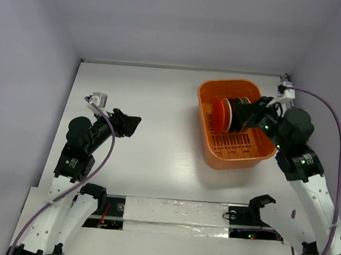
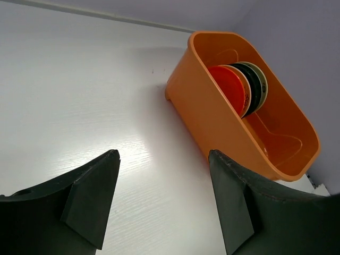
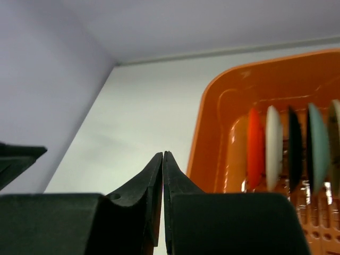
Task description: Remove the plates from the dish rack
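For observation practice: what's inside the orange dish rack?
Upright in a row: red-orange plate, cream plate, dark plate, teal plate, a fifth cropped. The right gripper hides some dish rack floor.

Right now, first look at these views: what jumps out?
The bright orange dish rack at the far right of the white table, with plates standing on edge in a row in its far half. The right tool, fingers shut on nothing, sits over the rack right beside that row. The left tool hangs open over the table's left side, well apart from the rack.
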Tool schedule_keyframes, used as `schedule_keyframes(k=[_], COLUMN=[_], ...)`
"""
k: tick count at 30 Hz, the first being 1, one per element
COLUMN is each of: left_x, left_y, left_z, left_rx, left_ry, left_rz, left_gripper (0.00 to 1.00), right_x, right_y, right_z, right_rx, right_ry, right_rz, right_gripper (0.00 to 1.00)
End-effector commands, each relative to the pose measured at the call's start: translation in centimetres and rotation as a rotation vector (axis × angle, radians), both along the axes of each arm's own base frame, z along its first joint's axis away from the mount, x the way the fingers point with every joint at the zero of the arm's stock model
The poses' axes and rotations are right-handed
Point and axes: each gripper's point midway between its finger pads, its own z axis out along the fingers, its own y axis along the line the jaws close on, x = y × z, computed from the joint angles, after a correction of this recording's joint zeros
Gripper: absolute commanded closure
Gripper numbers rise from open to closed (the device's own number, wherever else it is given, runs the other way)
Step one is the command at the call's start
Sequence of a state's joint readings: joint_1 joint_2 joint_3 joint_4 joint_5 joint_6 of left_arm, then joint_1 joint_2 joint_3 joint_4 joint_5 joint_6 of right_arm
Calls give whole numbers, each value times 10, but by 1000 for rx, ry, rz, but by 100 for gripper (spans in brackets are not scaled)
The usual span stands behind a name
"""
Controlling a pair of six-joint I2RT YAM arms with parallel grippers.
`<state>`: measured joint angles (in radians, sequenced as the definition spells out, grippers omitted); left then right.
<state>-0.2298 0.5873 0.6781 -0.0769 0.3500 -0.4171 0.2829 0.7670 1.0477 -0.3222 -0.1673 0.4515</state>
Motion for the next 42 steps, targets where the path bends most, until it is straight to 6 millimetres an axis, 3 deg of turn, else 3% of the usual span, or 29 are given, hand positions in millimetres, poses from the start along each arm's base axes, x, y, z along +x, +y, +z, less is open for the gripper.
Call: schedule_keyframes(k=[1,3,7,12,13,16,18,21,25,28,32,42], left_x=[1,-2,-7,-7,-6,-2,-1,-2,-4,-4,-5,-5], left_y=[-1,0,3,4,4,5,4,4,4,3,3,4], left_z=[-3,-4,-9,-16,-18,-24,-28,-25,-23,-24,-24,-23], left_rx=[21,37,51,47,48,57,61,58,56,52,51,48], left_ry=[-8,1,11,15,18,40,54,44,35,38,37,32], left_rz=[-12,-14,-3,2,2,10,10,8,7,2,2,5], left_gripper=[35,36,40,73,84,97,97,90,64,54,48,47], right_x=[5,20,37,57,65,75,80,89,100,108,115,134], right_y=[13,13,9,7,5,3,4,16,20,16,11,12], right_z=[20,3,-11,-35,-45,-59,-65,-78,-96,-105,-119,-155], right_rx=[-58,-120,-188,-274,-301,-360,-384,-416,-471,-502,-552,-633], right_ry=[-30,28,71,142,168,206,223,249,296,314,343,412], right_rz=[-24,-78,-142,-192,-215,-247,-255,-228,-245,-283,-316,-351], right_gripper=[90,89,87,82,80,69,59,52,51,51,52,57])
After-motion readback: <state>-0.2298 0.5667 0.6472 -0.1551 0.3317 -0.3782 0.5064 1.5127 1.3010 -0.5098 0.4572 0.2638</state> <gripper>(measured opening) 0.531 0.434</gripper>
